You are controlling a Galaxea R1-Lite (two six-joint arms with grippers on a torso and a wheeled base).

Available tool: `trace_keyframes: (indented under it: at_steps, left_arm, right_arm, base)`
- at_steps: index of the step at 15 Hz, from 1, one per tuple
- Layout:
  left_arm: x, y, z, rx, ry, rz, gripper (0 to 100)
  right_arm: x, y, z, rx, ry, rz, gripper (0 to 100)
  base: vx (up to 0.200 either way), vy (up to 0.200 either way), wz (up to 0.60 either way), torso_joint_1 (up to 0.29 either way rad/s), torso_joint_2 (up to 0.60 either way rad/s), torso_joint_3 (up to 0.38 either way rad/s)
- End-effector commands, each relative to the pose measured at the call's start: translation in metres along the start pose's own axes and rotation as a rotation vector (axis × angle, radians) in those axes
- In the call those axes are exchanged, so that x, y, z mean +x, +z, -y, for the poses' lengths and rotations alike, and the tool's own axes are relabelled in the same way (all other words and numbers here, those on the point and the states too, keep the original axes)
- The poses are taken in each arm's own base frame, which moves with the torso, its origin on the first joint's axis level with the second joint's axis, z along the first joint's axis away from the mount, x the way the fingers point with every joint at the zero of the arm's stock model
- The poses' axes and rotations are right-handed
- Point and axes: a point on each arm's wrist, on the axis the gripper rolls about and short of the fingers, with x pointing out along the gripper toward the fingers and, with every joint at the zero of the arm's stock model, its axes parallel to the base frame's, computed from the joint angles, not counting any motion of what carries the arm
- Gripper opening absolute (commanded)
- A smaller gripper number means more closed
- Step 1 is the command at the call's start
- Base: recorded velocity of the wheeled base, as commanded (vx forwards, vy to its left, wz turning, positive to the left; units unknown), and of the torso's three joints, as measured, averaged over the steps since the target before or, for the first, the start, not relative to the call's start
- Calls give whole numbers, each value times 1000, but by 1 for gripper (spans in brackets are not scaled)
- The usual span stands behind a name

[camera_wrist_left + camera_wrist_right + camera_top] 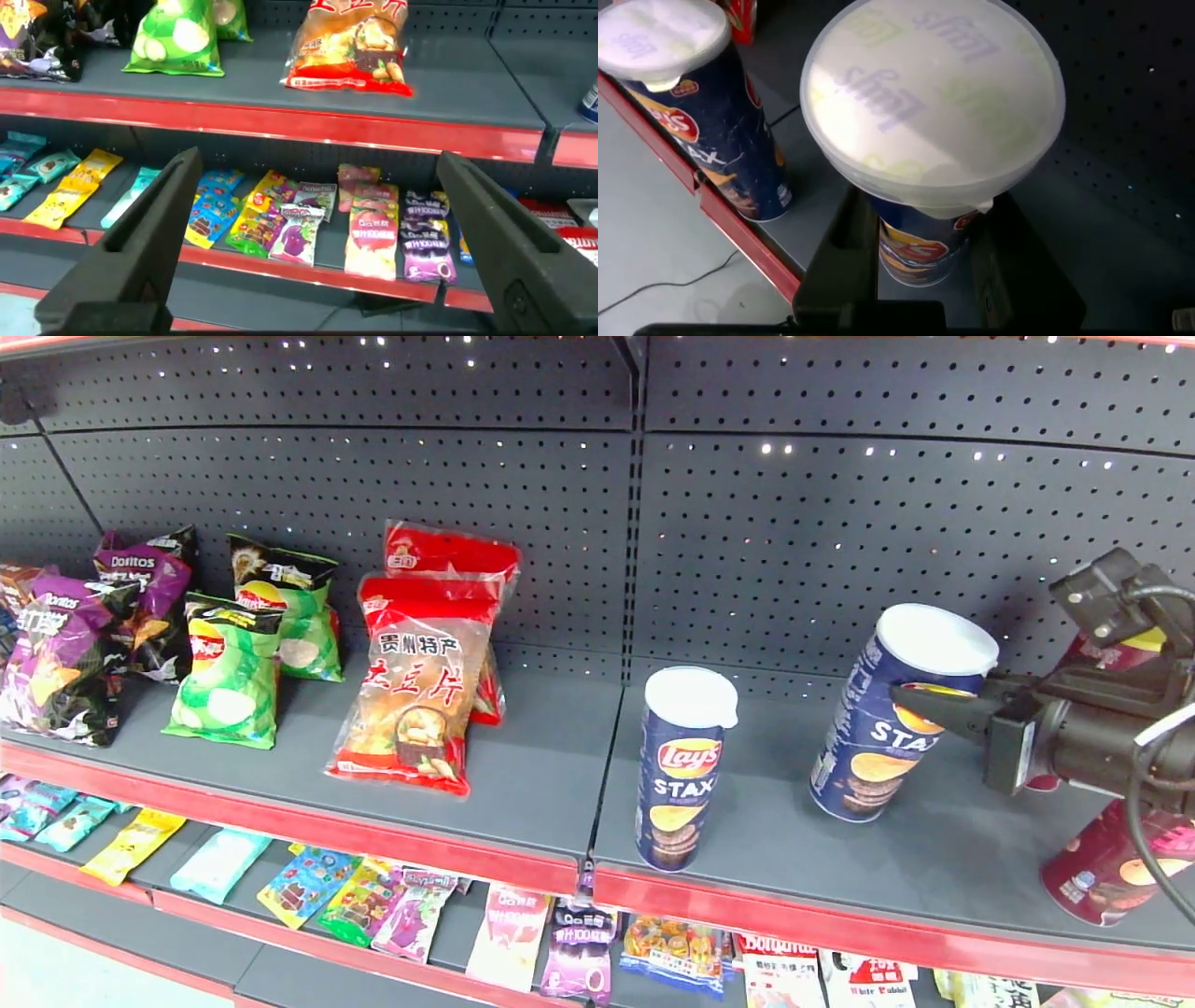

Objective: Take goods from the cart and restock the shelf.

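Head view: right gripper (910,707) clamped on a blue chip can (864,756). The can is tilted, in the right bay of the shelf (523,775), toward the back panel. Second blue can (681,765) upright to its left near the red front edge, apart from it. Red can (1102,868) under the arm. Snack bags (229,672) in the left bay. Left wrist view: left gripper (320,163) spread wide, nothing between its fingers; candy packets (299,224) on a lower tier beyond. Right wrist view: white lid (934,93) of the held can, fingers pressing either side of its body.
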Motion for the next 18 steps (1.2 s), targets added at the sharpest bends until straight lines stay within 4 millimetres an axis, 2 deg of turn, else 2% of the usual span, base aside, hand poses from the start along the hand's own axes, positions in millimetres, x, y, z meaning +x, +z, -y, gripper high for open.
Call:
trace_keyframes:
  at_steps: [1,3,4,7,9,12,18]
  left_arm:
    - [0,0,0,0,-1,0,100]
    - [0,0,0,0,0,0,100]
    - [0,0,0,0,-1,0,100]
    - [0,0,0,0,-1,0,100]
    - [0,0,0,0,0,0,100]
    - [0,0,0,0,-1,0,100]
    - [0,0,0,0,-1,0,100]
  right_arm:
    - [20,0,-4,-3,37,-27,0]
    - [32,8,-2,-7,40,-18,0]
    - [46,16,0,-3,38,-8,0]
    - [68,20,4,5,18,-16,0]
    - [89,26,-4,36,13,-16,0]
    - [114,28,-3,43,20,-24,0]
    - [150,24,-11,59,53,-44,0]
  base:
    - [0,0,0,0,0,0]
    - [0,0,0,0,0,0]
    - [0,0,0,0,0,0]
    - [0,0,0,0,0,0]
    - [0,0,0,0,0,0]
    - [0,0,0,0,0,0]
    - [0,0,0,0,0,0]
